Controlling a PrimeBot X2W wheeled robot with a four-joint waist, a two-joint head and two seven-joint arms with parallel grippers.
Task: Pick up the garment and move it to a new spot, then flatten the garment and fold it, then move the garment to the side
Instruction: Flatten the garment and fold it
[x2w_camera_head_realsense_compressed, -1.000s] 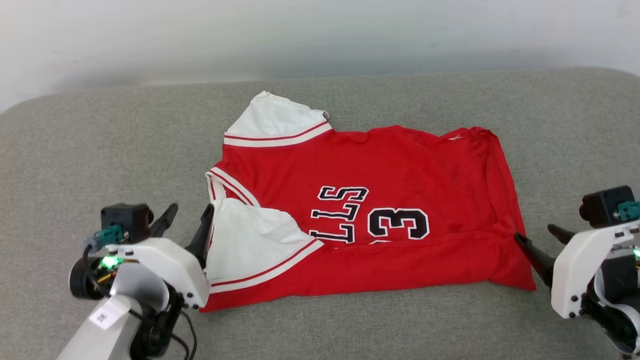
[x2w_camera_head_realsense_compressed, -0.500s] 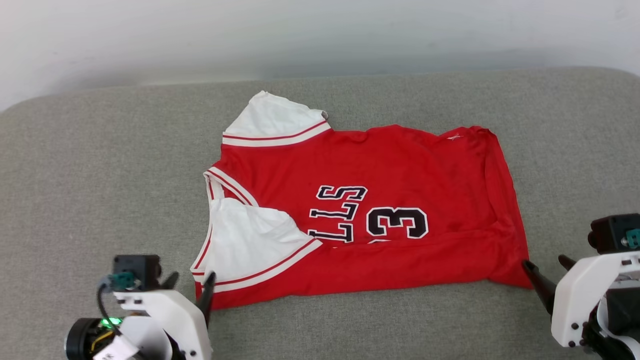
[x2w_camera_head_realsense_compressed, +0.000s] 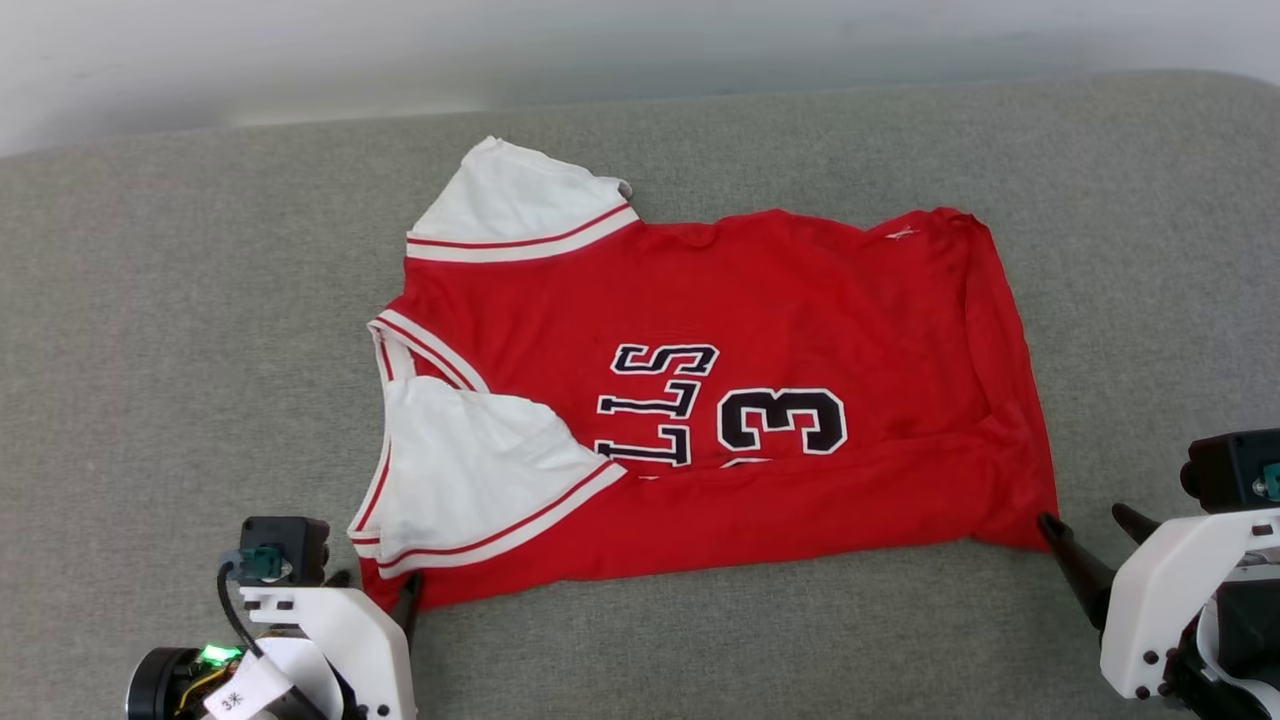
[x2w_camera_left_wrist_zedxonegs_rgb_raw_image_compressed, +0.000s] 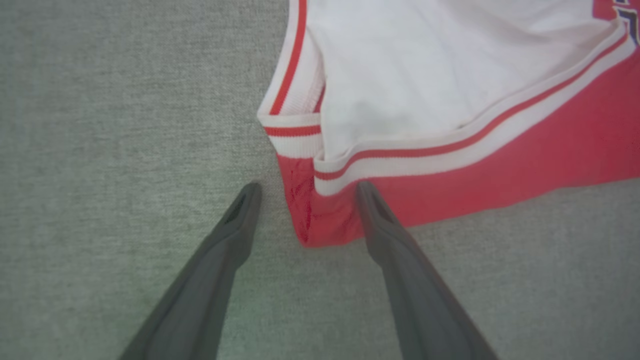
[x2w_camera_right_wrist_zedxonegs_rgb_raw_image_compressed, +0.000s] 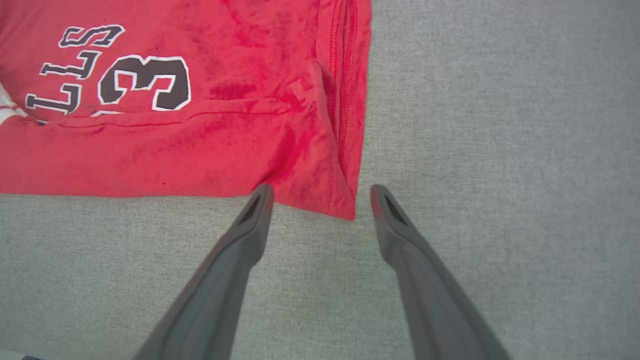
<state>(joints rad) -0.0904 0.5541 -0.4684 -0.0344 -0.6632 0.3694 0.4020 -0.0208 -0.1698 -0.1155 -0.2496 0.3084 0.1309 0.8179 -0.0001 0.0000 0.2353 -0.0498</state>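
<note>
On the grey cushion (x2w_camera_head_realsense_compressed: 150, 350) the garment (x2w_camera_head_realsense_compressed: 800, 300) lies flat, near edge folded over once. I judge further folding and the move aside remain. My left gripper (x2w_camera_left_wrist_zedxonegs_rgb_raw_image_compressed: 307, 186) and right gripper (x2w_camera_right_wrist_zedxonegs_rgb_raw_image_compressed: 321, 187) gape empty at its near corners.

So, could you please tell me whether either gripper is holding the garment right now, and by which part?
Nothing is held. The left gripper and right gripper are both open, each straddling a near corner of the garment.
</note>
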